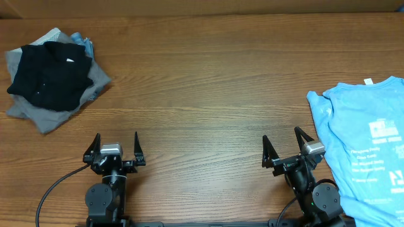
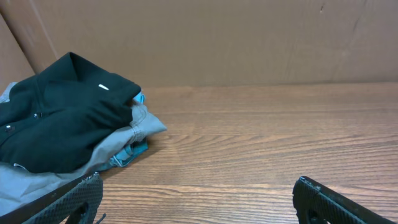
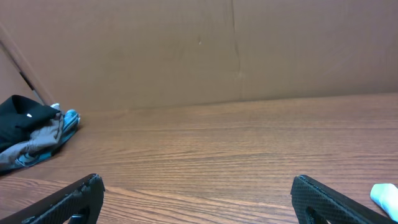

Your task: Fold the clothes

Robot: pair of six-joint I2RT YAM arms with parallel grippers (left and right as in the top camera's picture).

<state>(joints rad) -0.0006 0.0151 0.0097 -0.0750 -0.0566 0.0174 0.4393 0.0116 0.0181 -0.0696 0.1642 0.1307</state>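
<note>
A light blue T-shirt (image 1: 366, 145) with small white print lies spread at the table's right edge; a corner of it shows in the right wrist view (image 3: 385, 197). A pile of folded clothes sits at the far left: a black garment (image 1: 47, 72) on a grey one (image 1: 50, 116), with blue cloth beneath. The pile also shows in the left wrist view (image 2: 62, 118). My left gripper (image 1: 115, 146) is open and empty near the front edge. My right gripper (image 1: 287, 147) is open and empty, just left of the T-shirt.
The wooden table (image 1: 202, 94) is backed by a brown cardboard wall (image 2: 217, 37). A black cable (image 1: 53, 189) runs from the left gripper toward the front left.
</note>
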